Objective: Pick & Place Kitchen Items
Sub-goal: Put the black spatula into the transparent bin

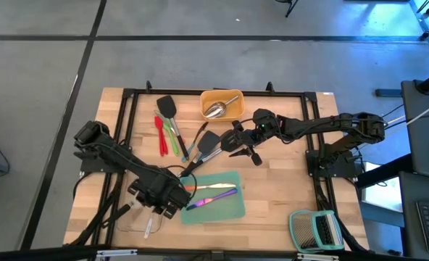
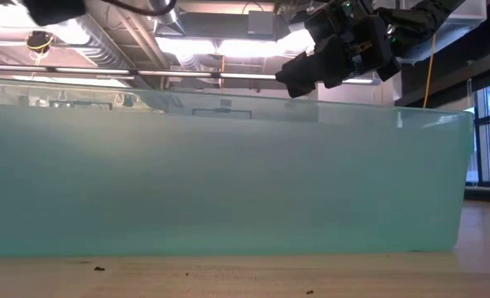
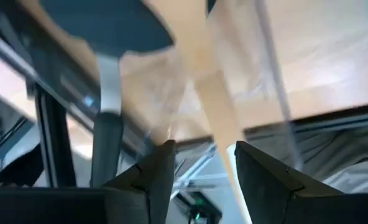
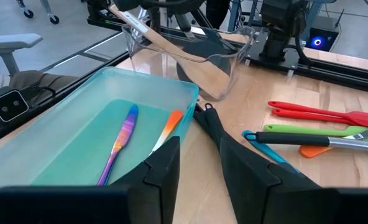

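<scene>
The left arm reaches across the table's near left part, its gripper (image 1: 156, 206) raised, fingers (image 3: 159, 171) apart. The right arm stretches in from the right edge toward the middle; its gripper (image 1: 238, 141) hangs raised, fingers (image 4: 165, 165) seemingly a little apart.

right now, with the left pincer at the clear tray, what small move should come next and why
Probably lift the left pincer straight up. Its fingers stand apart on either side of the wooden spoon handle, and the spoon already lies in the clear tray, so the placing looks done.
</scene>
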`<state>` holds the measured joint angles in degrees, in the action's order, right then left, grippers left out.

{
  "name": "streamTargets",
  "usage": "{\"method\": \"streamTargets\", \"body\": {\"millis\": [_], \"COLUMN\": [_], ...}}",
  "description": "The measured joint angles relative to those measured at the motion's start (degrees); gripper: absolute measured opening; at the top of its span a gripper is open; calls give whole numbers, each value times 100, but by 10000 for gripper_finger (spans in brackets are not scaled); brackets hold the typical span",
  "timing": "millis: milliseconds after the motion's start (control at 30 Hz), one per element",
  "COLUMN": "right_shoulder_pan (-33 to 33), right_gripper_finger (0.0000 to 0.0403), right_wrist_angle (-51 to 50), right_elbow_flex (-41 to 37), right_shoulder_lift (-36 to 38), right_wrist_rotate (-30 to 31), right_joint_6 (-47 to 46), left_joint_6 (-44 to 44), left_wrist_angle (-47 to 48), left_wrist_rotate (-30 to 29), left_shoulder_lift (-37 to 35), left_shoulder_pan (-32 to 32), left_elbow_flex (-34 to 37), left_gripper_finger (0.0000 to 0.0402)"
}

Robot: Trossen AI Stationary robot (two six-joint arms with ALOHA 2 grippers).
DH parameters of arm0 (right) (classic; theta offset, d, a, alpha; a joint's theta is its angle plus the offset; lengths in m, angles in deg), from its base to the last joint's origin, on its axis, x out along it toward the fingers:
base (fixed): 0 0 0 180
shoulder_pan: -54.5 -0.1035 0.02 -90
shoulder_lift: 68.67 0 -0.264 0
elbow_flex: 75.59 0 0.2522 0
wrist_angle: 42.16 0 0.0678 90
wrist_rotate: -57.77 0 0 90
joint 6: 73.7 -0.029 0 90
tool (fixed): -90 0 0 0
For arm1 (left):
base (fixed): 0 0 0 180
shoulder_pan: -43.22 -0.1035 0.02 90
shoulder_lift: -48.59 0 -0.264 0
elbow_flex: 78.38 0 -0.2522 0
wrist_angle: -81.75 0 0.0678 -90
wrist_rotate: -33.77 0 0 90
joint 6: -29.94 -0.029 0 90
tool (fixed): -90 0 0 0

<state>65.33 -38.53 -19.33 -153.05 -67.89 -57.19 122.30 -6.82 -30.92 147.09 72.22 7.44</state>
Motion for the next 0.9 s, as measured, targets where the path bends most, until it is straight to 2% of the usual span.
{"method": "streamTargets", "body": {"millis": [133,233,300,467,567,667,833,900], "right_shoulder_pan": [0,0,-6,-9,-9,-10,-101,-189], "right_gripper_finger": [119,119,119,119,119,119,119,119], "right_wrist_angle": [2,0,2,41,90,3,-392,-610], "right_elbow_flex": [0,0,0,0,0,0,0,0], "right_shoulder_lift": [0,0,0,0,0,0,0,0], "right_wrist_rotate": [0,0,0,0,-4,-44,-44,-46], "right_joint_6": [0,0,0,-5,-66,-71,-86,-76], "left_joint_6": [-95,-245,-432,-903,-1091,-1530,-2057,-2214], "left_wrist_angle": [41,74,66,34,26,50,28,16], "left_wrist_rotate": [-517,-1270,-2094,-4584,-5553,-6013,-6218,-6498], "left_shoulder_lift": [-218,-442,-606,-993,-1172,-1222,-1233,-1233], "left_shoulder_pan": [-84,-136,-163,-174,-185,-302,-582,-669], "left_elbow_flex": [-168,-417,-582,-852,-852,-852,-638,-420], "left_gripper_finger": [154,149,146,143,143,143,142,138]}}
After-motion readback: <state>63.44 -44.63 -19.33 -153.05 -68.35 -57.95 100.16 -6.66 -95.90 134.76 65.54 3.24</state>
